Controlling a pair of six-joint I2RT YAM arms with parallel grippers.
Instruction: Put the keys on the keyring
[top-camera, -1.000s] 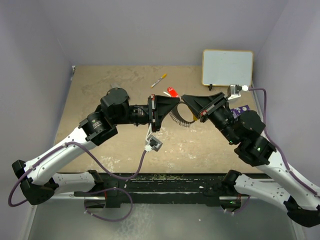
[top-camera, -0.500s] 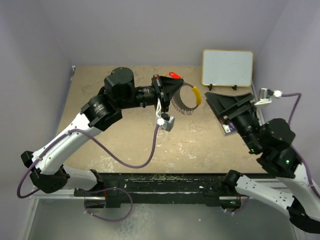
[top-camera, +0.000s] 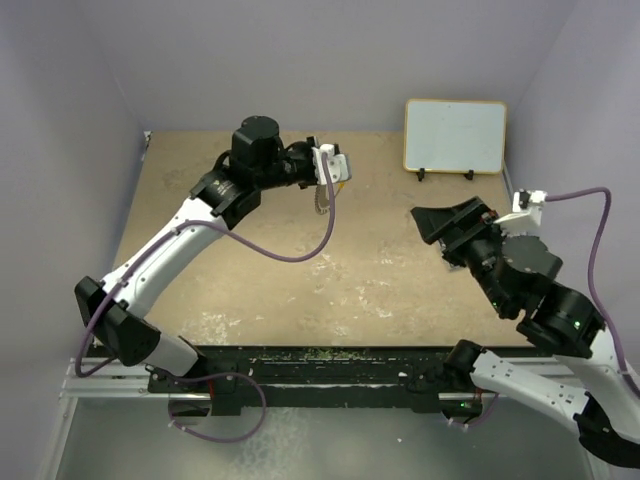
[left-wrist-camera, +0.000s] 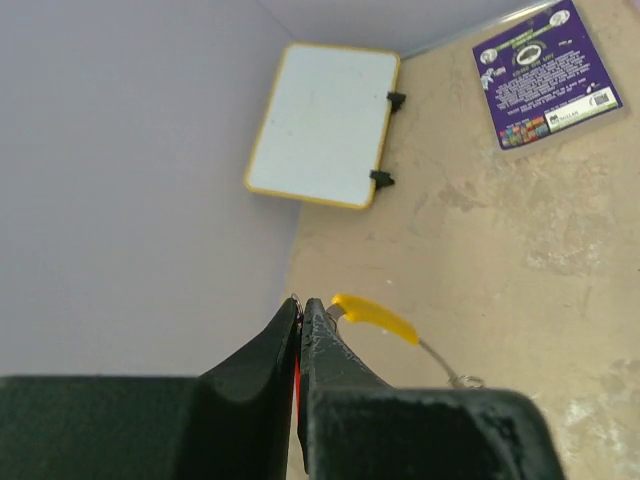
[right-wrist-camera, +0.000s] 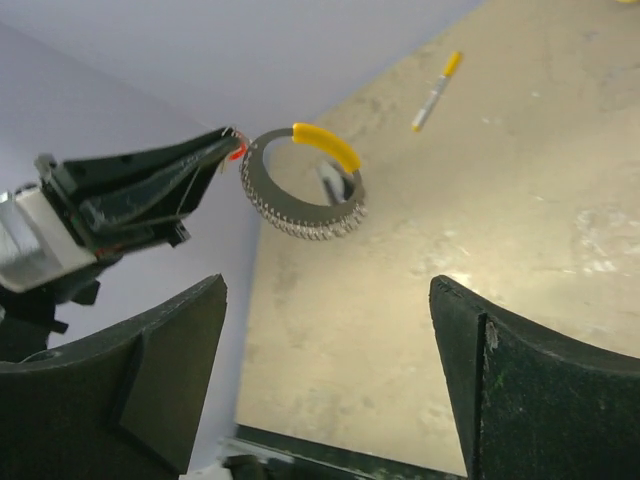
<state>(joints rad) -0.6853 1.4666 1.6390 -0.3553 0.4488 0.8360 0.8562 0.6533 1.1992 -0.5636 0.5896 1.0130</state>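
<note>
My left gripper (top-camera: 318, 178) is raised over the far middle of the table. Its jaws are shut on the keys, of which only a red sliver (left-wrist-camera: 296, 368) shows between the fingers, and the red tag (right-wrist-camera: 236, 153) shows at the tips in the right wrist view. The keyring (right-wrist-camera: 303, 186), a wire ring strung with silver pieces and a yellow arc (left-wrist-camera: 375, 316), hangs from those tips (top-camera: 321, 200). My right gripper (top-camera: 432, 224) stands wide open and empty (right-wrist-camera: 328, 287), well to the right of the ring.
A whiteboard (top-camera: 455, 135) leans against the back wall at the right. A yellow-tipped marker pen (right-wrist-camera: 437, 92) lies on the table beyond the ring. A purple card (left-wrist-camera: 548, 72) lies flat near the whiteboard. Purple walls close in the table.
My right gripper has opened, let go of the keyring and drawn back to the right. My left arm has lowered and swung towards the back wall, carrying the ring with it.
</note>
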